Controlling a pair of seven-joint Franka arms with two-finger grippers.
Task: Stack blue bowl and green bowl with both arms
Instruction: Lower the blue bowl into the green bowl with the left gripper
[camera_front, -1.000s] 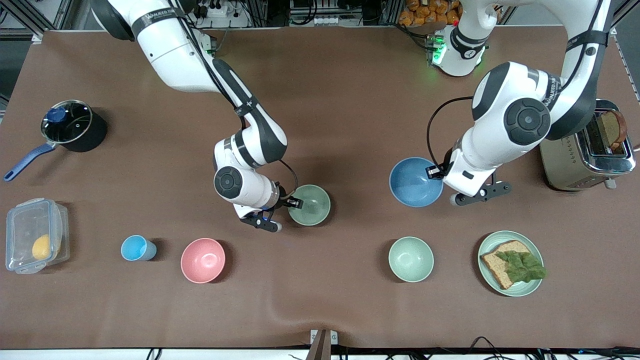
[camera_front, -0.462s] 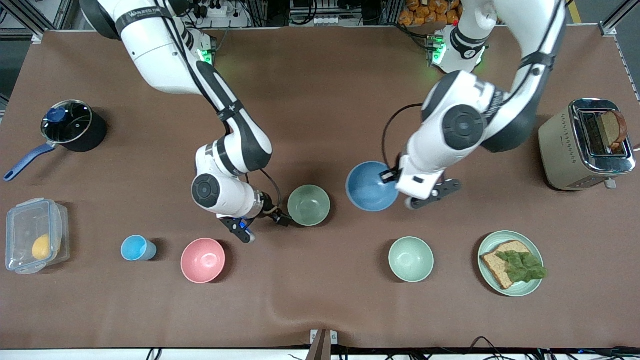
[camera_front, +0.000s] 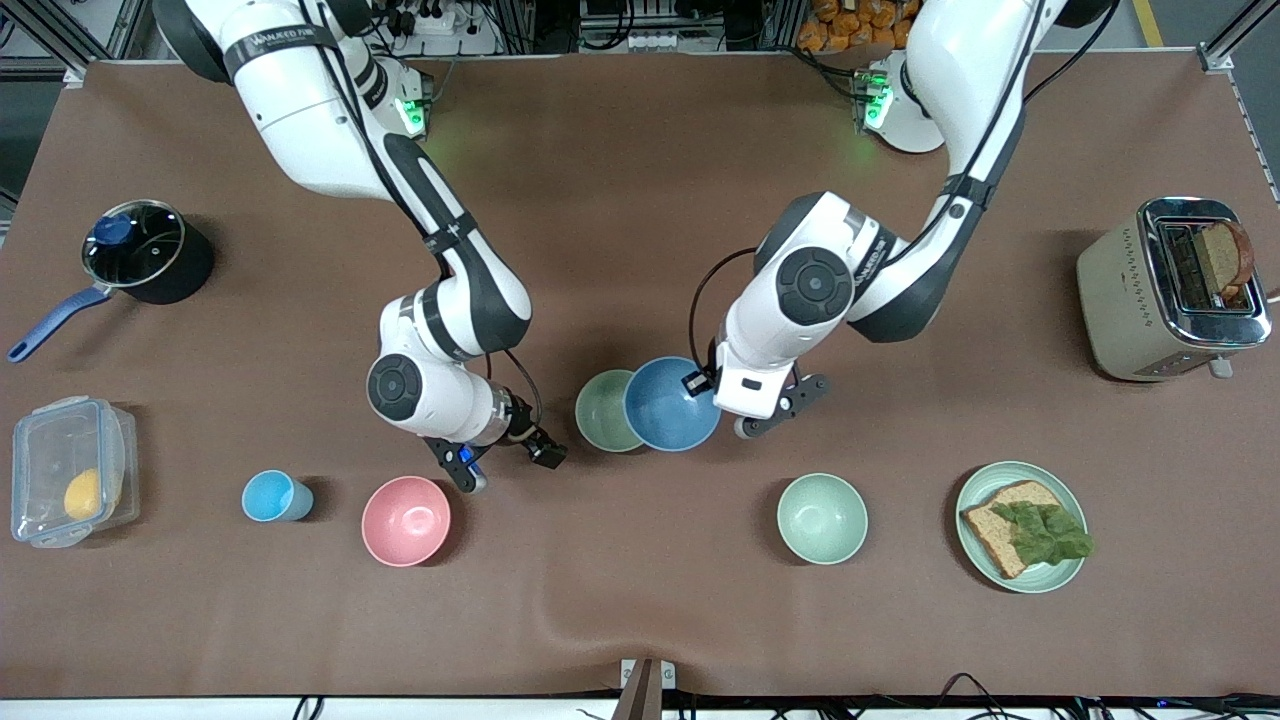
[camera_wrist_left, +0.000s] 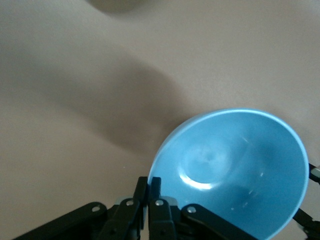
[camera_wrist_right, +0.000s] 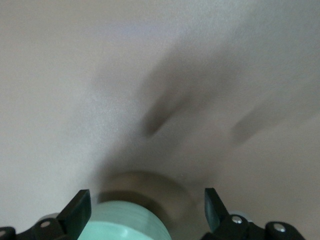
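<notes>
A pink bowl (camera_front: 406, 520) and a small light-blue cup (camera_front: 272, 496) sit toward the right arm's end of the table (camera_front: 640, 620), nearer the front camera than the right claw (camera_front: 545, 455), with a lidded plastic box (camera_front: 68, 470) and a dark pot (camera_front: 145, 250) closer still to that end. A second pale green bowl (camera_front: 822, 517) and a plate with bread and lettuce (camera_front: 1022, 526) lie toward the left arm's end, nearer the camera than the blue bowl (camera_front: 670, 402), and a toaster (camera_front: 1170, 290) stands at that end. None of these lies between the two task bowls. The green bowl (camera_front: 603, 410) sits on the table near the middle. The blue bowl is up in the air, gripped at its rim by the left claw (camera_front: 700, 383), whose fingers (camera_wrist_left: 150, 192) are clenched on the rim edge; in the front view the blue bowl overlaps the green bowl's edge on the side toward the left arm's end, so it hangs partly over it. The right claw is released, its fingers (camera_wrist_right: 77, 210) spread wide, and it is just beside the green bowl on the right arm's side, not touching it.
</notes>
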